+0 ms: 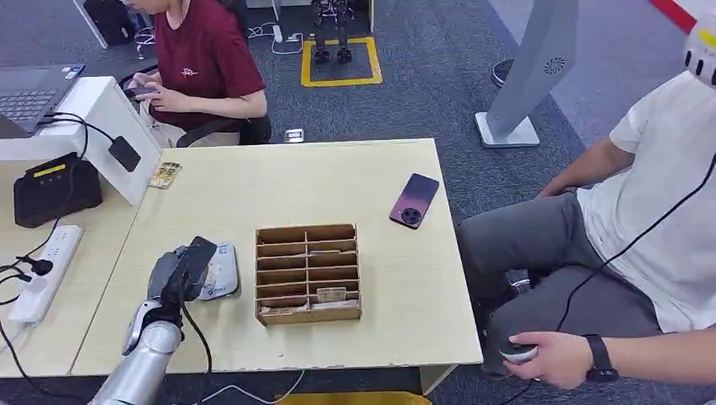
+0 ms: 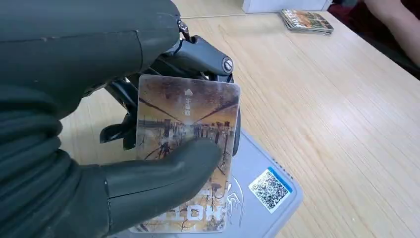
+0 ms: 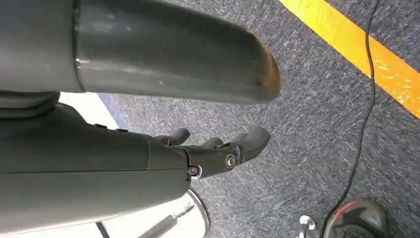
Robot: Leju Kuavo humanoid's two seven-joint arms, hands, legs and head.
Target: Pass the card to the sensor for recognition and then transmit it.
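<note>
Lower left of the head view, I see my left hand (image 1: pixel 181 274) over the pale wooden table (image 1: pixel 388 253), holding a card above the grey sensor (image 1: pixel 221 283), which lies flat just left of the wooden rack (image 1: pixel 308 274). That rack is a low box split by slats into rows of narrow slots; a card (image 1: pixel 331 294) lies in one of the lower slots on its right side, and I cannot tell what the other slots hold. Right of centre and higher up, a purple phone (image 1: pixel 414 200) lies on the table. Further left sits a small stack of cards (image 1: pixel 165 175), beside a white stand. At the top a person in a dark red shirt (image 1: pixel 203 59) sits behind the table, and at the right edge a person in a white shirt (image 1: pixel 667 211) sits holding a small controller.

Centre of the left wrist view, I see the card (image 2: pixel 185 124) closely: a rectangle printed with a brown, hazy street scene, small white characters near one end and large pale letters at the other. My thumb (image 2: pixel 168 173) presses on its face and the dark fingers (image 2: pixel 198 57) back it from behind, so the hand grips it. It is just over the grey sensor (image 2: pixel 267 198), whose blue label carries a square code. The card stack (image 2: pixel 307 21) lies upper right.

Across the right wrist view, my right hand (image 3: pixel 218 148) hangs over grey carpet (image 3: pixel 317 124) with its fingers loosely apart, holding nothing. A yellow line (image 3: pixel 366 49) crosses the upper right.
</note>
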